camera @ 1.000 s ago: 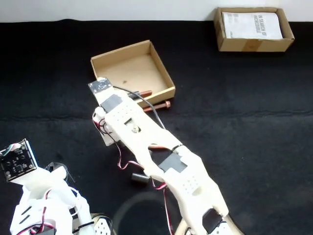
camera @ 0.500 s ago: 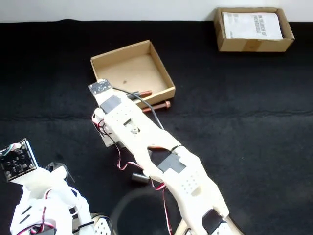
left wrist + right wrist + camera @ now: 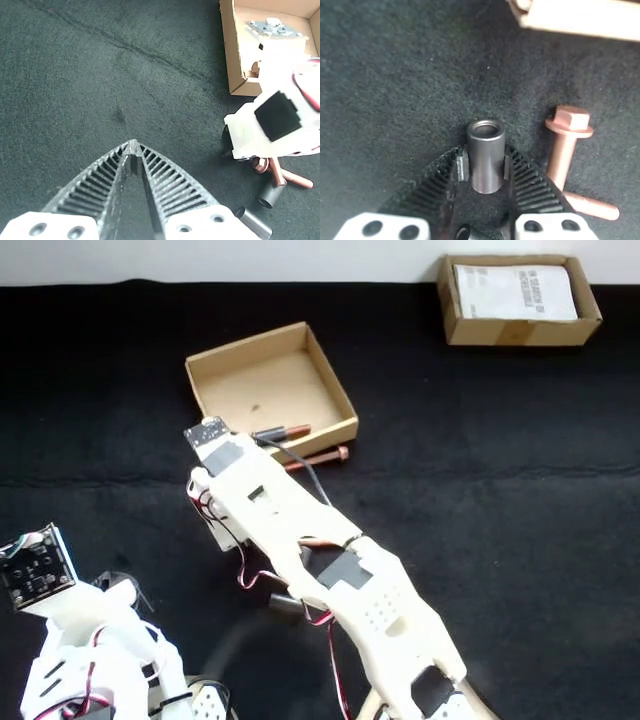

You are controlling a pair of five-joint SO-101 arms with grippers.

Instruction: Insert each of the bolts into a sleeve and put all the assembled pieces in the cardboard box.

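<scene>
My right gripper (image 3: 485, 156) is closing on a dark grey sleeve (image 3: 485, 152) that lies on the black mat, its open end pointing away from the wrist. A copper bolt (image 3: 566, 145) lies just beside it, and a second bolt (image 3: 592, 206) crosses the first one's tip. In the high view the right arm (image 3: 300, 530) stretches to just short of the open cardboard box (image 3: 200, 375). Two bolts (image 3: 283, 431) (image 3: 318, 456) lie by the box's front wall. My left gripper (image 3: 132, 146) is shut and empty over bare mat at the near left.
Two loose sleeves (image 3: 267, 195) (image 3: 252, 222) and copper bolts (image 3: 278, 174) lie near the right arm's wrist (image 3: 272, 125). Another sleeve (image 3: 285, 602) peeks from under the right arm. A second cardboard box (image 3: 520, 335) holding a paper stands at the far right.
The right arm's wrist has shifted a little toward the near side, away from the box wall, uncovering more of the bolt by the box. The left arm has kept still.
</scene>
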